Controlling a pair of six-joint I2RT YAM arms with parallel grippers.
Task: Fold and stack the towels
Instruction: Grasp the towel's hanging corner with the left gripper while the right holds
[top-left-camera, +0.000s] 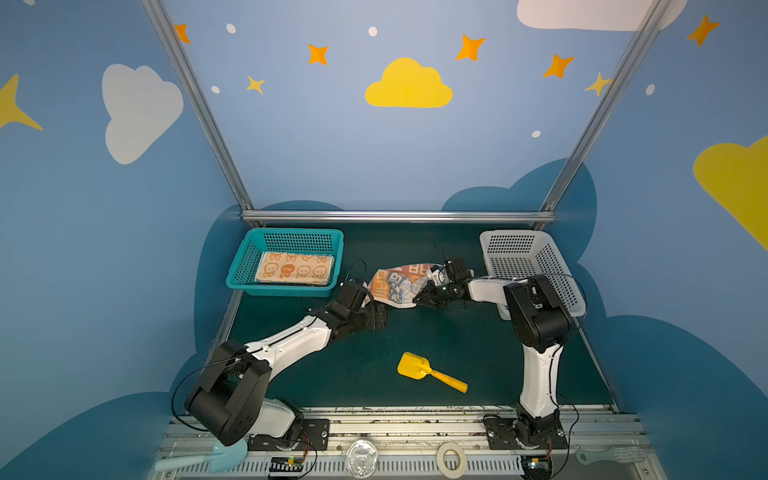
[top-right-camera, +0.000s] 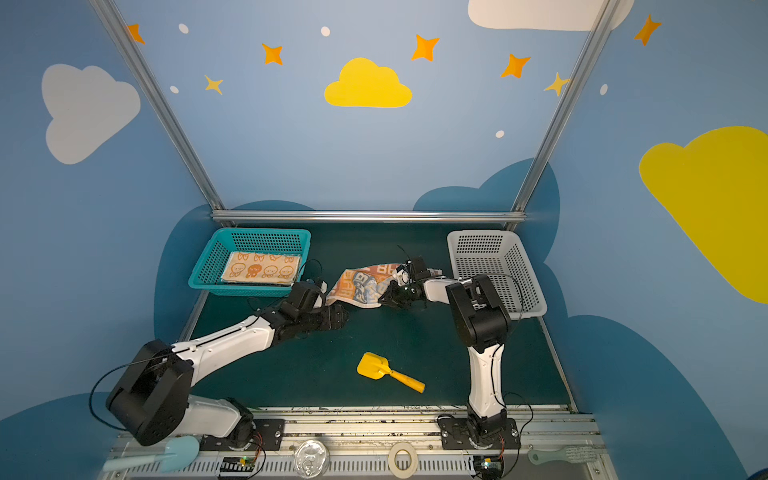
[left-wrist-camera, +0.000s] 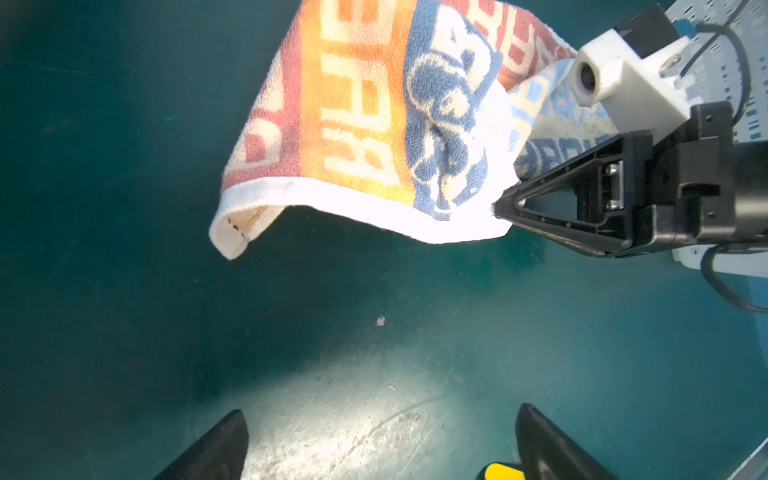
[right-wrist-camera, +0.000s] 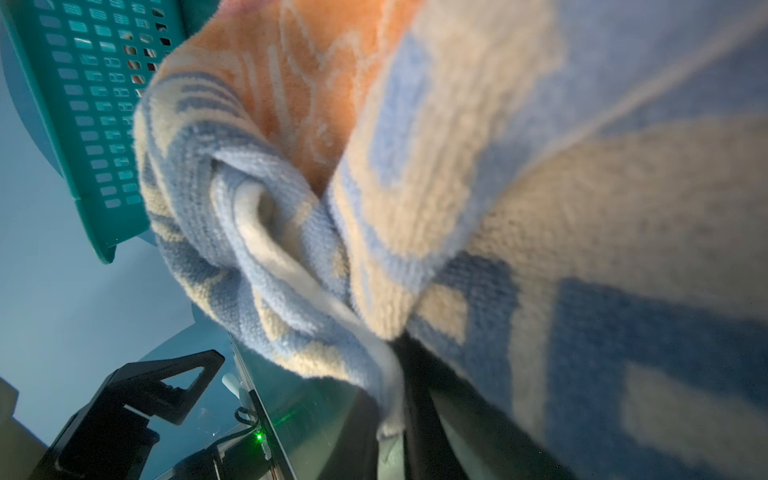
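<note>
green mat below, right hand pinches the blue-orange towel; left hand gapes wide.

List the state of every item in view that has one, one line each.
orange-and-blue towel: unfolded, bunched, hem pinched by the right gripper.
orange-and-cream towel: folded flat inside the teal basket.
teal basket: upright, holding that towel.
white basket: upright, no towel visible inside.
left gripper: open, holding nothing.
right gripper: shut on the orange-and-blue towel.
yellow scoop: lying flat, untouched.
</note>
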